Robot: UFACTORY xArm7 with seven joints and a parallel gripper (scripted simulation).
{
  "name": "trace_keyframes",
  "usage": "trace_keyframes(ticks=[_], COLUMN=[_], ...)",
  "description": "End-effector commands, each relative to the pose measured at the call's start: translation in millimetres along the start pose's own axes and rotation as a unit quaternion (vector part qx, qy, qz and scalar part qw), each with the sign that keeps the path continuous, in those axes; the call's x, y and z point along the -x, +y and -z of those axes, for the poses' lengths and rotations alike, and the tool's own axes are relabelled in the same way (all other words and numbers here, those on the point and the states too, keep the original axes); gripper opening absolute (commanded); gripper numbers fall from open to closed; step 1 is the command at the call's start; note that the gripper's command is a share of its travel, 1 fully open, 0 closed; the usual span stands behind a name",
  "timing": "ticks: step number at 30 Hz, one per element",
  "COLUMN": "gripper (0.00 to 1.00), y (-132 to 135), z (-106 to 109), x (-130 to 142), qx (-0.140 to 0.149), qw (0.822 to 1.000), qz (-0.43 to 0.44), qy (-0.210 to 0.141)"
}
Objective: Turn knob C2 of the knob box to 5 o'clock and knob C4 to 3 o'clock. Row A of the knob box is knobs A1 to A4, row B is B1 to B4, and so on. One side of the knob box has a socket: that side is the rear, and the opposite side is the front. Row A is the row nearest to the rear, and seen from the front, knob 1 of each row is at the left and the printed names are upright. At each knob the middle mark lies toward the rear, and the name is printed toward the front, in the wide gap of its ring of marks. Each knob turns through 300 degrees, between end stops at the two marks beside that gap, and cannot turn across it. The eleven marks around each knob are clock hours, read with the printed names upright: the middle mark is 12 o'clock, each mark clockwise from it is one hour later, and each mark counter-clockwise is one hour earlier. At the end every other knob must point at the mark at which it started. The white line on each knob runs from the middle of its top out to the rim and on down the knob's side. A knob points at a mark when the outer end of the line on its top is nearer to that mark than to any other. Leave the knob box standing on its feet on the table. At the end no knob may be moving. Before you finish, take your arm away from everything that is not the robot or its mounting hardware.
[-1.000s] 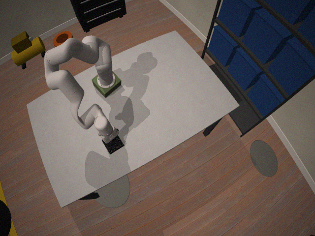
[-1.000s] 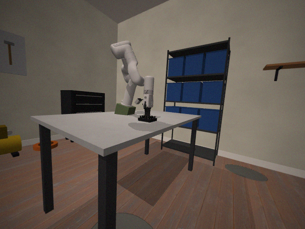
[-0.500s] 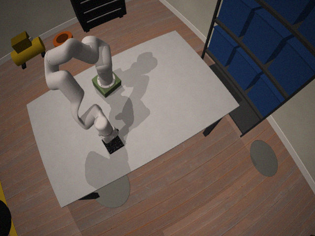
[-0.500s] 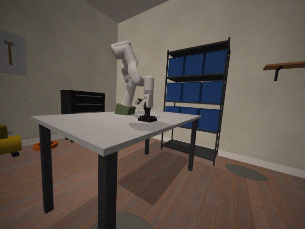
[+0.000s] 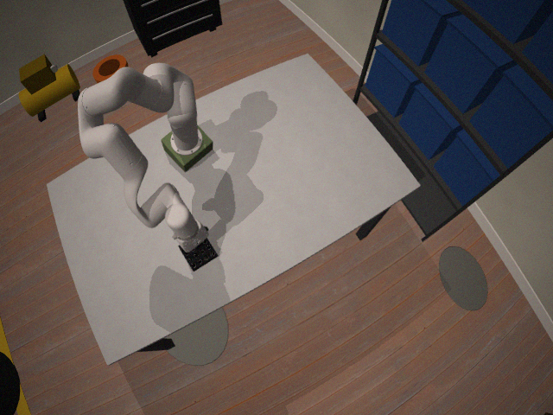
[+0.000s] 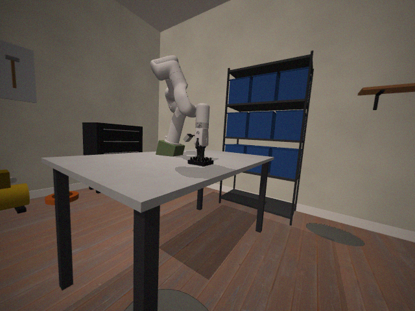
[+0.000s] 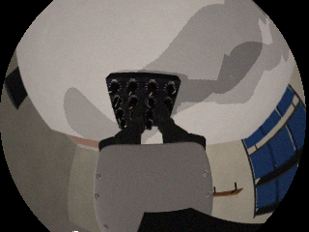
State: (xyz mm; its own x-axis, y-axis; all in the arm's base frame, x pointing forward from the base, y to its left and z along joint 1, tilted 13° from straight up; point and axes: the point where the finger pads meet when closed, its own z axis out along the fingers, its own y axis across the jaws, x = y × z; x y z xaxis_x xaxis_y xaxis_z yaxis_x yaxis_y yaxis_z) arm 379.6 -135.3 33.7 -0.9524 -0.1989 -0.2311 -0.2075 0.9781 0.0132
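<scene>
From the top, the black knob box [image 5: 194, 263] sits on the counter [image 5: 308, 147] [image 6: 133, 170] [image 7: 121, 34], beneath my fingers [image 5: 196, 248] [image 6: 200, 157]. From outside, my one arm [image 5: 116, 147] [image 6: 179, 90] stands behind the box. At the wrist, the box looks dark with pale marks; my two fingers stand mostly closed over its near knobs, and I cannot tell whether they grip one.

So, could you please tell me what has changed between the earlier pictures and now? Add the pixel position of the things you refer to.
The gripper has turned a little in place, low over the knob box [image 5: 196, 261] [image 6: 198, 163] [image 7: 142, 92]; the arm and the box itself look the same in the top and exterior views. Any small turn of a knob is too fine to tell.
</scene>
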Motion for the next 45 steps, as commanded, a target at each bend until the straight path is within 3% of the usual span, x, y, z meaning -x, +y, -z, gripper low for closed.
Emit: trace_keyframes(ticks=[1,11,12,45], gripper=[0.19,0.19,0.08,0.08], y=[-0.6,-0.6,-0.6,-0.6], z=[0.5,0.5,0.5,0.5], x=[0.8,0.8,0.8,0.8], qx=[-0.001,-0.001,-0.001,-0.001], qw=[1.0,1.0,1.0,1.0], qz=[0.0,0.0,0.0,-0.004], qy=[-0.001,-0.001,-0.001,-0.001])
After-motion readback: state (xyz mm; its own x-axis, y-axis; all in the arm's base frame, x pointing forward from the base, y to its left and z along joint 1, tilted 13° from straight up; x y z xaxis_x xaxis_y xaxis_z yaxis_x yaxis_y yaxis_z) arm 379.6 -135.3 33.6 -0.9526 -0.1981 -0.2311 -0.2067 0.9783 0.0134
